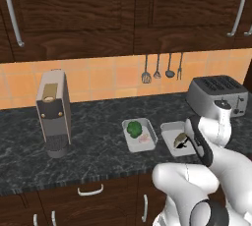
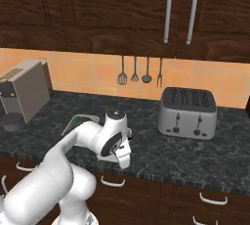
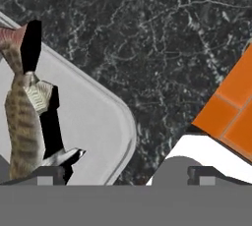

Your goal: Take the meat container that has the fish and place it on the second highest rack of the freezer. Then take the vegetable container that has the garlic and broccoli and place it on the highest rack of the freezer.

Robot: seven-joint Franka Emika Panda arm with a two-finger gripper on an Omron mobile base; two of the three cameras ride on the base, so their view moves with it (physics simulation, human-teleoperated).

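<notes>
Here the fish tray point(image 1: 176, 136) is found on the dark counter point(image 1: 93, 136), in front of the toaster point(image 1: 216, 95) and to its left, with the gripper point(image 3: 120, 177) hanging just over the tray's near right corner. In the hand view the tray's rounded rim point(image 3: 125, 136) is seen to run between the two finger tips point(image 3: 49, 175), one tip over the tray floor beside the fish point(image 3: 22, 117), the other over bare counter. The fingers are held apart, astride the rim, with nothing between them yet. The fish is laid diagonally across the tray, close to the inner tip, so a straight drop onto the wall is judged to be the move that is called for, with little room to spare on the fish side.

Just left of the fish tray, farther from the toaster, the second tray point(image 1: 140, 134) with the broccoli point(image 1: 134, 128) is set; the two are near but apart. Far left of the toaster the coffee machine point(image 1: 53, 112) is placed, well clear. The utensils point(image 1: 162, 70) hung on the tiled wall behind are out of the way. The freezer is not yet faced.
</notes>
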